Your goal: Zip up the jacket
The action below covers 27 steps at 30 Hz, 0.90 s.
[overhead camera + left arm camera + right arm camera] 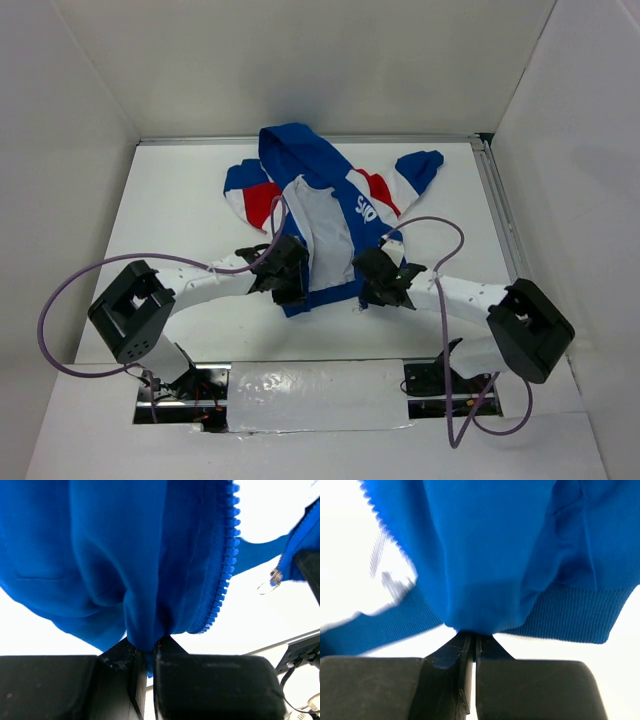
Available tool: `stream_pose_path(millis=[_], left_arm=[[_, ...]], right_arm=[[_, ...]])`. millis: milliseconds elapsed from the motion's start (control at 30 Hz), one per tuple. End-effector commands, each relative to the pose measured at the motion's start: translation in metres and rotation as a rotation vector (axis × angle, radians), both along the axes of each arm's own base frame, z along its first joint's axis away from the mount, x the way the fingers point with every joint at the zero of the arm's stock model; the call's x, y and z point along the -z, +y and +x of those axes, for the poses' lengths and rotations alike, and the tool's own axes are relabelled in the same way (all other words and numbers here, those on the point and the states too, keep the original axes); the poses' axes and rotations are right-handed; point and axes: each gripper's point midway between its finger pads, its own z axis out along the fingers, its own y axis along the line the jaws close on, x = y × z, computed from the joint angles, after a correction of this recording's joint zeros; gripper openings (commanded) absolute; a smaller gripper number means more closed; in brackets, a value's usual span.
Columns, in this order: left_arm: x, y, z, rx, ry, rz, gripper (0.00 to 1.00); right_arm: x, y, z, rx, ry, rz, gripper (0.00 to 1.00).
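Note:
The small blue jacket [320, 215] with red and white panels lies open on the white table, hood at the far side, white lining showing down the middle. My left gripper [290, 285] is shut on the left front hem; in the left wrist view blue cloth [125, 580] is pinched between the jaws and the blue zipper teeth [227, 555] run down at the right. A metal zipper pull [272, 577] hangs on the other front edge. My right gripper [375, 285] is shut on the right front hem; its wrist view shows blue cloth [490, 555] pinched and the ribbed hem band [580, 615].
The table [170, 200] has white walls on three sides and a metal rail [500, 210] along the right. Purple cables [70, 290] loop beside each arm. The arm bases [320, 390] sit at the near edge.

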Motion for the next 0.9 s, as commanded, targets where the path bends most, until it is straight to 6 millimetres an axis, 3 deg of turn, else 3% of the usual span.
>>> stream_pose_path(millis=[0, 100, 133, 300, 400, 667, 867], left_arm=[[-0.027, -0.012, 0.008, 0.030, -0.064, -0.037, 0.00], [-0.047, -0.019, 0.012, 0.072, -0.117, -0.075, 0.00], [-0.053, -0.021, 0.013, 0.078, -0.131, -0.088, 0.00], [-0.101, -0.035, 0.012, 0.144, -0.246, -0.201, 0.00], [-0.123, -0.042, 0.011, 0.160, -0.294, -0.243, 0.00], [-0.160, -0.052, 0.005, 0.146, -0.351, -0.323, 0.00], [-0.160, -0.054, -0.004, 0.117, -0.312, -0.342, 0.00]], right_arm=[[-0.020, 0.019, -0.010, -0.159, -0.031, 0.095, 0.00], [-0.063, 0.040, -0.012, -0.322, -0.137, 0.215, 0.00], [-0.085, 0.044, -0.012, -0.349, -0.200, 0.267, 0.00], [-0.151, 0.060, -0.025, -0.510, -0.424, 0.482, 0.00], [-0.174, 0.062, -0.028, -0.547, -0.517, 0.566, 0.00], [-0.189, 0.059, -0.026, -0.523, -0.548, 0.607, 0.00], [-0.195, 0.060, -0.024, -0.497, -0.572, 0.652, 0.00]])
